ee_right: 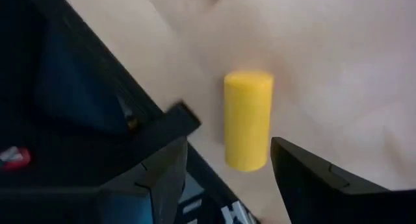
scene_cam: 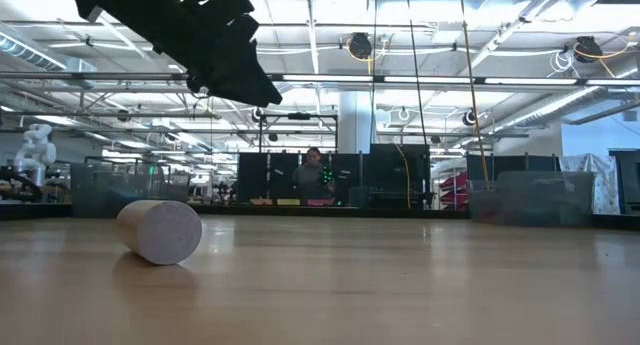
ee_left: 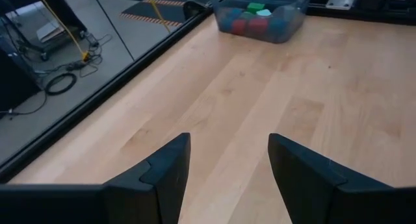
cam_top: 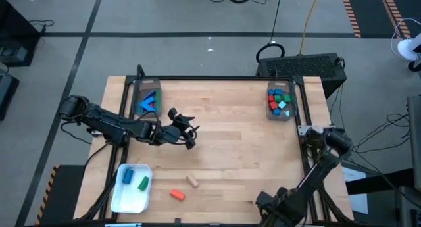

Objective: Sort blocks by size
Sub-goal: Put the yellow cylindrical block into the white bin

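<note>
Sorting looks only partly done, judged from the overhead view of the wooden table [cam_top: 223,138]. A white tray [cam_top: 120,198] at about seven o'clock holds two blocks, a light blue block [cam_top: 127,175] and a green block [cam_top: 143,183]. A clear bin [cam_top: 147,100] at about ten o'clock holds a blue piece. Another clear bin [cam_top: 281,103] at about two o'clock is crowded with red, green and blue blocks, so most pieces appear unsorted. Two blocks lie loose on the table near six o'clock, just right of the tray: an orange block [cam_top: 176,195] and a tan cylinder [cam_top: 192,181]. The tan cylinder lies on its side, its long axis running roughly from ten o'clock to four o'clock overhead; in the low view one round end faces the camera. A yellow cylinder [ee_right: 247,119] also lies on its side near the table's edge, shown only by the right wrist camera, just ahead of the right gripper [ee_right: 227,169], whose fingers are spread and empty. The left gripper [cam_top: 185,128] hangs above the table left of centre, fingers spread with nothing between them.
</note>
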